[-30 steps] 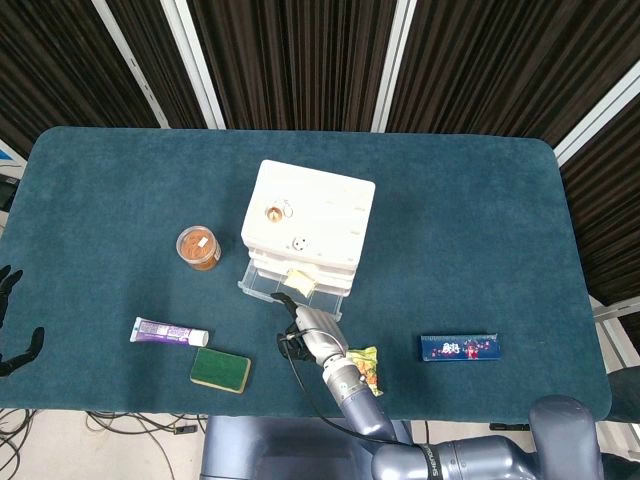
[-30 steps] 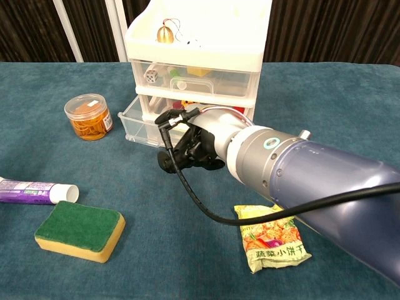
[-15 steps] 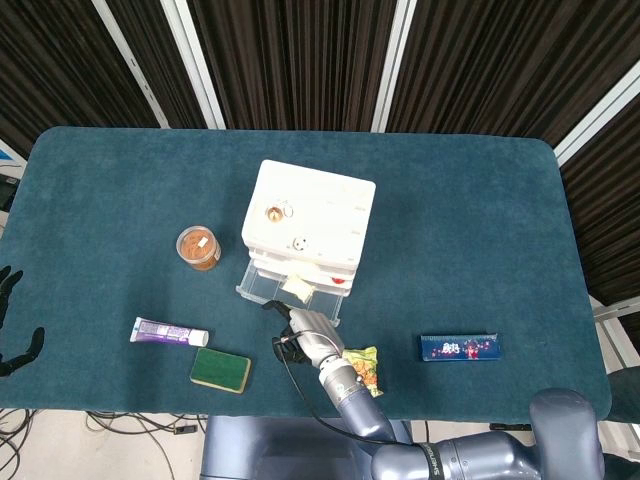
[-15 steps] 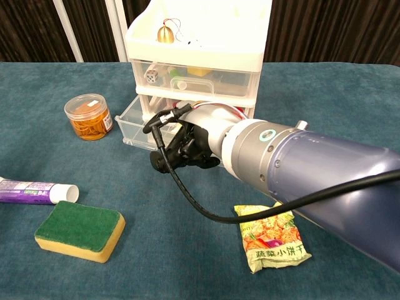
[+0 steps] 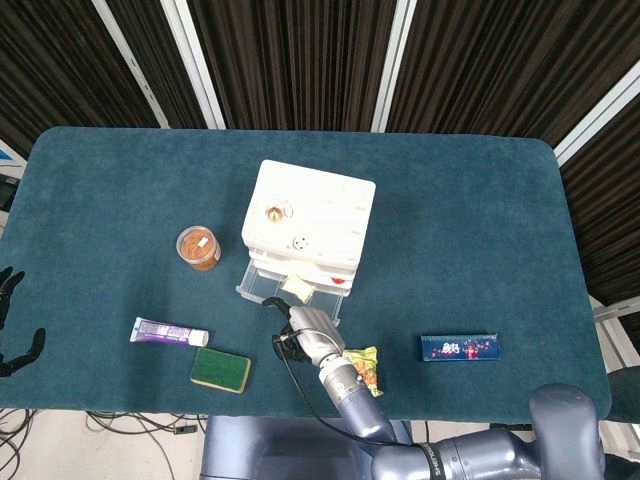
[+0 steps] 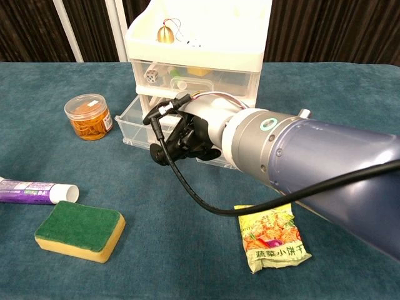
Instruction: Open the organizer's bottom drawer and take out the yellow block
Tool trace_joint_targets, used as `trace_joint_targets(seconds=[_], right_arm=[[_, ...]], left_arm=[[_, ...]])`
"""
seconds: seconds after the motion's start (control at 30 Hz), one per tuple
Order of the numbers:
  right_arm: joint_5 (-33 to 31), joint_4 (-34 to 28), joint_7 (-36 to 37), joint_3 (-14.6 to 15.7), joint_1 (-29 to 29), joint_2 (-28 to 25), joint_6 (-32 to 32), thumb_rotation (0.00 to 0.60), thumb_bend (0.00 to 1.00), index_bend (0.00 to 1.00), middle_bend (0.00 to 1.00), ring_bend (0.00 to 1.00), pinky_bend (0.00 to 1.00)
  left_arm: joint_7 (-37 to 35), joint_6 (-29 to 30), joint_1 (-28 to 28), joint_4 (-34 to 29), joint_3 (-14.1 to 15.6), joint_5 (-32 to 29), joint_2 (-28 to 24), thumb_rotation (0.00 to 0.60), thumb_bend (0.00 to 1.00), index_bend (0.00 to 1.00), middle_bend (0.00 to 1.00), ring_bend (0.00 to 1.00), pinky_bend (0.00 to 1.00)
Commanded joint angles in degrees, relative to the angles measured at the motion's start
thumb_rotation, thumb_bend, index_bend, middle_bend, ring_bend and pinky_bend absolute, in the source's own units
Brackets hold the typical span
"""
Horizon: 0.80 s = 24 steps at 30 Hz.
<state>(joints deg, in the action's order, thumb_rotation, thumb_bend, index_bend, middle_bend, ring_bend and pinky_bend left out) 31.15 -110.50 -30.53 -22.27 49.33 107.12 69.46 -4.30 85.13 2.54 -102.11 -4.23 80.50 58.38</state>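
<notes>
Half done, I judge: the white plastic organizer's [image 5: 307,225] clear bottom drawer [image 6: 134,119] stands open, the pale yellow block [image 5: 297,288] lies inside, and my right hand [image 6: 187,139] at its front has fingers curled in, though whether on anything I cannot tell.

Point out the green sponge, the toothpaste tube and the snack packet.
green sponge [image 6: 78,225], chest view, middle of its green top.
toothpaste tube [image 6: 31,189], chest view, purple body.
snack packet [image 6: 273,240], chest view, printed front.

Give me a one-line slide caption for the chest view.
Right hand reaches at the organizer's pulled-out bottom drawer; sponge and snack packet lie in front.
</notes>
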Motion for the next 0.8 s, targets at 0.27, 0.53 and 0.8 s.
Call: trace_joint_targets(seconds=[0.27, 0.53, 0.8], right_arm=[[-3.2, 1.4, -3.2, -1.3, 2.4, 0.6, 2.4, 0.600, 0.59, 0.18, 0.90, 0.96, 1.00], [-5.5, 1.7, -4.7, -1.1, 3.4, 0.3, 2.6, 0.600, 0.59, 0.18, 0.90, 0.96, 1.00], [-7.0, 0.8, -5.7, -1.0, 4.1, -0.6, 2.5, 0.600, 0.59, 0.18, 0.90, 0.96, 1.00]], left_arm=[[-0.2, 0.0, 0.0, -0.1, -0.1, -0.2, -0.1, 0.600, 0.40, 0.03, 0.00, 0.00, 0.00], [-0.2, -0.1, 0.0, -0.2, -0.1, -0.2, -0.2, 0.600, 0.40, 0.03, 0.00, 0.00, 0.00], [-0.2, -0.2, 0.0, -0.1, -0.1, -0.3, -0.2, 0.600, 0.40, 0.03, 0.00, 0.00, 0.00]])
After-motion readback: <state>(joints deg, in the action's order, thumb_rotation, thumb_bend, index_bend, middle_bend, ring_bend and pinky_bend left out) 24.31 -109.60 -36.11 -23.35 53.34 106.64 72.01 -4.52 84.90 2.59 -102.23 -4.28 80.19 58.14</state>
